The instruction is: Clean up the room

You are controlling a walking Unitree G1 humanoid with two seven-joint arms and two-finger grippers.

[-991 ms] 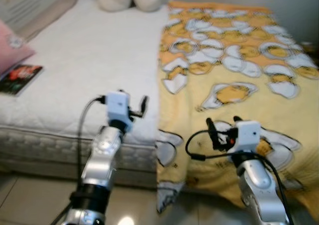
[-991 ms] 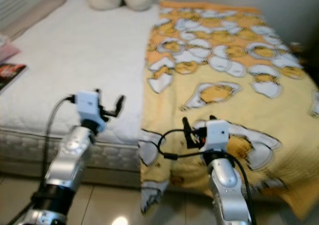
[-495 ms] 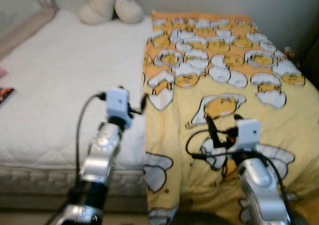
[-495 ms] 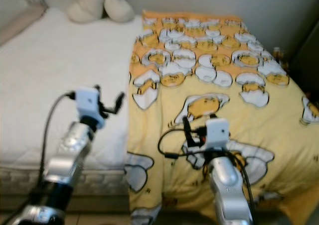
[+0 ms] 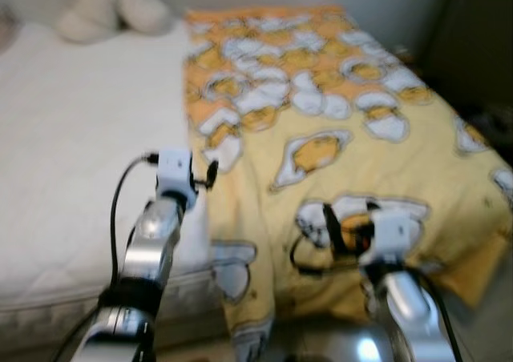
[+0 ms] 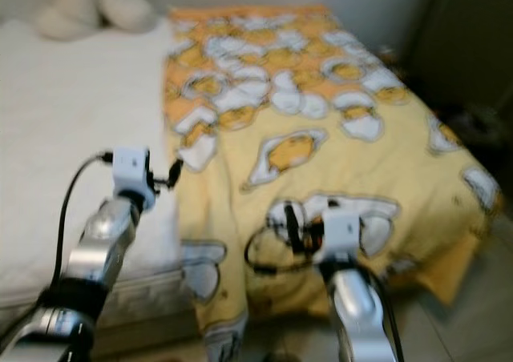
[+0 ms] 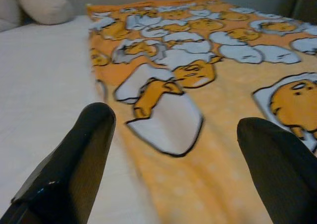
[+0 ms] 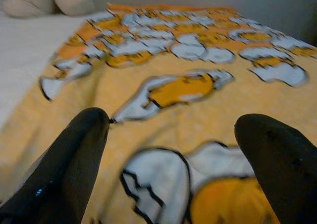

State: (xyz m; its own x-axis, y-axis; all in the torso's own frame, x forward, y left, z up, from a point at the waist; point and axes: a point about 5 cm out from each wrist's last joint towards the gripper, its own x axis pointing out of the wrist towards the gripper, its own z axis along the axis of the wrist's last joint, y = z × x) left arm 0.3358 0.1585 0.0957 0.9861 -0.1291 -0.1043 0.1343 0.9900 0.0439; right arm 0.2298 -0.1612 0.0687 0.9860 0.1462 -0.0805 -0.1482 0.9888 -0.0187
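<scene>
A yellow blanket printed with white-and-orange egg cartoons covers the right half of the bed and hangs over its foot. The left half is bare white mattress. My left gripper is held out over the blanket's left edge, open and holding nothing. My right gripper hovers over the blanket near the foot of the bed, also open and empty; its wrist view looks along the blanket between two spread fingers.
A cream plush toy lies at the head of the bed on the white side. Dark furniture stands close to the bed's right side. Shiny tiled floor lies below the foot of the bed.
The whole picture has swung to the right and is blurred, so the camera has turned. The book and pink item at the left have left the picture. Both arms have moved.
</scene>
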